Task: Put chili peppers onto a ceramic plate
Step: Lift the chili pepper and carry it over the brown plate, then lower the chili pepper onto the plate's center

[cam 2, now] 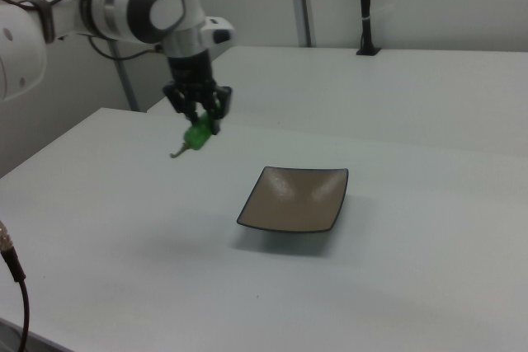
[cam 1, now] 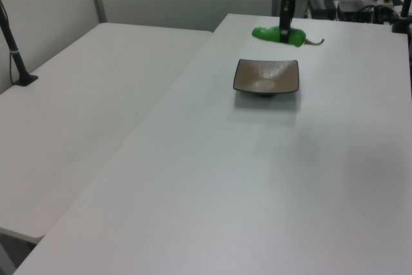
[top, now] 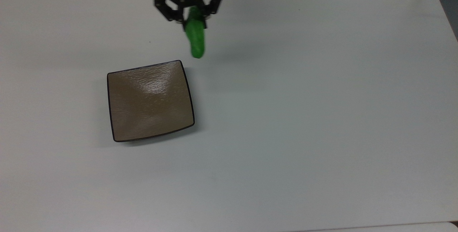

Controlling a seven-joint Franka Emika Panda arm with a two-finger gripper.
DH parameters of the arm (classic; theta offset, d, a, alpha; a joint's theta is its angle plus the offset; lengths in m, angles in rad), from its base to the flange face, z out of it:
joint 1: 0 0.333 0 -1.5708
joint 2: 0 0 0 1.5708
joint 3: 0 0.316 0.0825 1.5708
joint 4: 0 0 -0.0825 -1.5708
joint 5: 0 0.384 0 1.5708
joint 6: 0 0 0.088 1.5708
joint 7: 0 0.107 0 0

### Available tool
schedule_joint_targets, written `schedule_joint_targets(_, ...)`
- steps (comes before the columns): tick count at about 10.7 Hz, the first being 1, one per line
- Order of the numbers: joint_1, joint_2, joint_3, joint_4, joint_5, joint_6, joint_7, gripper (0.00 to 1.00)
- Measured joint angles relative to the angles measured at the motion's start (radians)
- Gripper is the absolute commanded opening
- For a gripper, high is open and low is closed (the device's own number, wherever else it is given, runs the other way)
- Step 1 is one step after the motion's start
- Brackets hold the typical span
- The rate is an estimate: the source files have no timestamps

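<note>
- Top view, upper middle: my pincer [top: 191, 11] grips the chili pepper [top: 196, 38], lifted above the counter [top: 304, 117].
- Ceramic plate [top: 150, 101] sits centre-left, bare, pepper just beyond its top-right corner.

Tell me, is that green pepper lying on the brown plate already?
No, the green pepper hangs in the tool, in the air beside the empty brown plate.

A white tabletop [top: 304, 117] holds a square brown ceramic plate [top: 150, 101] at the top view's left. Beyond the plate's far right corner, a black end effector [top: 190, 10] grips a green chili pepper [top: 196, 40], its tip just beside that corner.
</note>
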Motion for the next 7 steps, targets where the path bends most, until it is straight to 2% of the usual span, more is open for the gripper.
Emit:
schedule_joint_targets(4, -0.133, 0.047, -0.002, 0.009, 0.0, 0.019, -0.172, 0.03)
schedule_joint_targets(7, -0.163, 0.137, -0.002, 0.011, -0.019, 0.12, -0.191, 0.03)
